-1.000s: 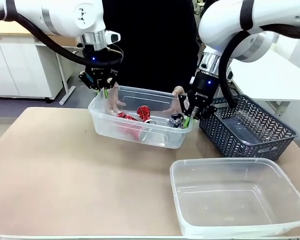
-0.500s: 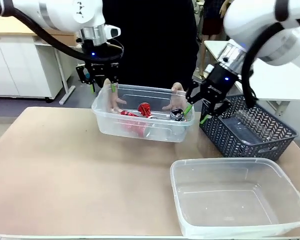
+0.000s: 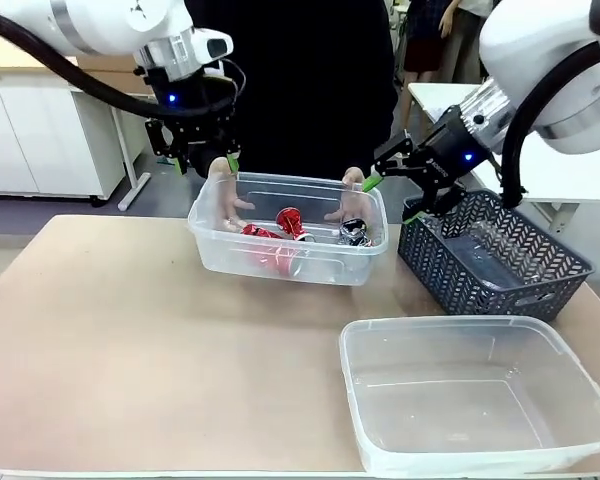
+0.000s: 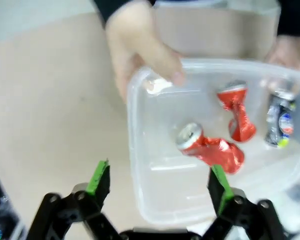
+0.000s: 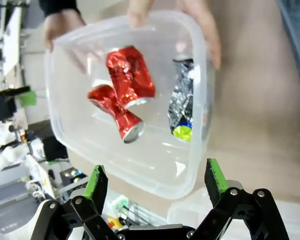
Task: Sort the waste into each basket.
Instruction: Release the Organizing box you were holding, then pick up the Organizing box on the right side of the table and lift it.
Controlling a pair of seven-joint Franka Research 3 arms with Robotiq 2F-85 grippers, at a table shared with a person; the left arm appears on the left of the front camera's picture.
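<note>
Front view gives us the layout: a person's hands (image 3: 354, 186) hold a clear tub (image 3: 280, 265) by its far rim over the far part of the table (image 3: 130, 340), with two crushed red cans (image 3: 286, 222) and a crushed silver can (image 3: 354, 233) lying inside. The left gripper (image 3: 208, 165) hangs at the tub's far left corner and the right gripper (image 3: 391, 196) at its right end, both above the rim. Just right of the held tub stands a dark lattice basket (image 3: 500, 262), and nearer us, at the table's right, a second clear tub (image 3: 375, 345). From this side we cannot judge well how far the fingers are spread. In the left wrist view the green pads (image 4: 99, 177) stand wide apart with nothing gripped, straddling the tub's near corner. In the right wrist view the pads (image 5: 216, 179) are likewise spread and grip nothing. There we look at a slant into the tub and see a yellow-green patch on the silver can.
</note>
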